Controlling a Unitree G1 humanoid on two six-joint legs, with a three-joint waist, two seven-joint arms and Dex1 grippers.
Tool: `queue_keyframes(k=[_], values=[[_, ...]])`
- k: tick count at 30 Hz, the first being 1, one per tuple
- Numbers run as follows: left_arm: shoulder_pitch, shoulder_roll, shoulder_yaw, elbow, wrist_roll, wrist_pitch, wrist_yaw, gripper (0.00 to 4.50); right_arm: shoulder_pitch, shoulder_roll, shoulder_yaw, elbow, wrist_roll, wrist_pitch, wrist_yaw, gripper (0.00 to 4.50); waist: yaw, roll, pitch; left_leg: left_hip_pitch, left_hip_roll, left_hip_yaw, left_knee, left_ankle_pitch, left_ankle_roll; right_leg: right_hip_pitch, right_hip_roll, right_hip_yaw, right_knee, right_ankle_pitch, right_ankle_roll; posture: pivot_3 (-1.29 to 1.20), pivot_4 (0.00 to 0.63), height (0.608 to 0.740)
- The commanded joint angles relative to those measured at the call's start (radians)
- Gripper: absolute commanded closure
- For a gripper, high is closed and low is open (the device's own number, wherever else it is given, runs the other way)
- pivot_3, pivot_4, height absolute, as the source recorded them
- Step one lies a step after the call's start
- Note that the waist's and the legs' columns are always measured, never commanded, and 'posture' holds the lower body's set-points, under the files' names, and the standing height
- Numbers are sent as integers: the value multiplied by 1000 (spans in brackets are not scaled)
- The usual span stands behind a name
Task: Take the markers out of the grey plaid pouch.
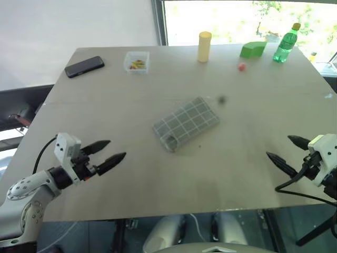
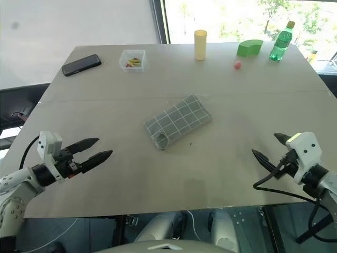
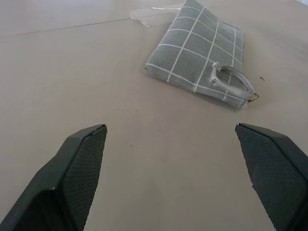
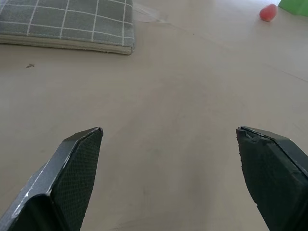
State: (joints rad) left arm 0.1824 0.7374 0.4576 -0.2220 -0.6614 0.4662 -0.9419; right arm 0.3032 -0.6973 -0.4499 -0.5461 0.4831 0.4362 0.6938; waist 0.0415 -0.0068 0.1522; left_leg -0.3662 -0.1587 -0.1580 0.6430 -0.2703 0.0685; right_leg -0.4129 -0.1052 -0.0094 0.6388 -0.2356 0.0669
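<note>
**Fingers wide, pouch untouched**

Fingers of the left gripper (image 1: 111, 149) and right gripper (image 1: 283, 152) spread wide, holding nothing, near the surface's (image 1: 105, 100) front corners. Mid-surface between them lies the flat grey plaid fabric pouch (image 1: 186, 123), closed; a black phone (image 1: 84, 66) rests near the far left corner.

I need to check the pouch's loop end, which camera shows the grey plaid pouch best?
The left wrist view: the grey plaid pouch lies close, loop end visible. Both eye views show it whole but small, mid-table; the right wrist view catches just one edge.
</note>
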Motion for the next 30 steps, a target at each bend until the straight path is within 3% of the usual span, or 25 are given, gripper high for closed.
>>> queue_keyframes(k=[1,7,10,13,15,17,22,26,30], values=[[-27,3,4,-11,-3,-11,6,70,-20,-7,-5,-39,17,23,-13,0,0,0,0,0,0,0,0,0,0,0,0,0,0,0,0,0,150,740],[-85,-35,-53,-30,38,-28,62,70,-45,6,25,-86,31,91,-67,0,0,0,0,0,0,0,1,0,0,0,0,0,0,1,-1,0,150,740],[-120,-77,-65,-56,75,-32,172,70,-57,9,27,-94,43,101,-74,0,-1,-1,0,0,0,0,1,0,0,0,0,0,0,1,-1,0,150,740],[-178,-72,-40,-84,-129,270,271,70,-74,11,25,-119,92,126,-71,0,2,-2,1,0,0,0,1,0,0,0,0,0,0,1,-1,0,150,740],[-244,-46,-2,-11,-417,581,354,70,-82,-2,29,-153,129,143,-55,0,2,-2,1,0,0,-1,2,0,0,0,1,0,2,1,-1,0,150,740],[-299,-40,16,55,-587,745,411,70,-84,-17,38,-189,155,152,-36,0,-1,-2,1,0,0,-2,3,0,0,-1,2,-1,3,1,-1,0,150,740],[-415,-82,-24,155,-656,865,548,70,-31,-39,54,-309,162,109,12,0,-1,-3,1,0,0,-2,4,0,0,-1,2,-1,3,1,-1,0,150,740],[-393,-13,-185,-12,-312,542,407,70,-2,-19,62,-346,148,109,-27,0,-2,-6,2,0,0,0,5,0,0,-1,1,0,3,1,-2,0,150,740],[-306,132,-456,-23,288,-206,207,70,49,-5,63,-366,114,95,-46,0,-1,-6,2,0,1,7,3,-1,-1,0,0,4,1,2,-3,0,150,740]])
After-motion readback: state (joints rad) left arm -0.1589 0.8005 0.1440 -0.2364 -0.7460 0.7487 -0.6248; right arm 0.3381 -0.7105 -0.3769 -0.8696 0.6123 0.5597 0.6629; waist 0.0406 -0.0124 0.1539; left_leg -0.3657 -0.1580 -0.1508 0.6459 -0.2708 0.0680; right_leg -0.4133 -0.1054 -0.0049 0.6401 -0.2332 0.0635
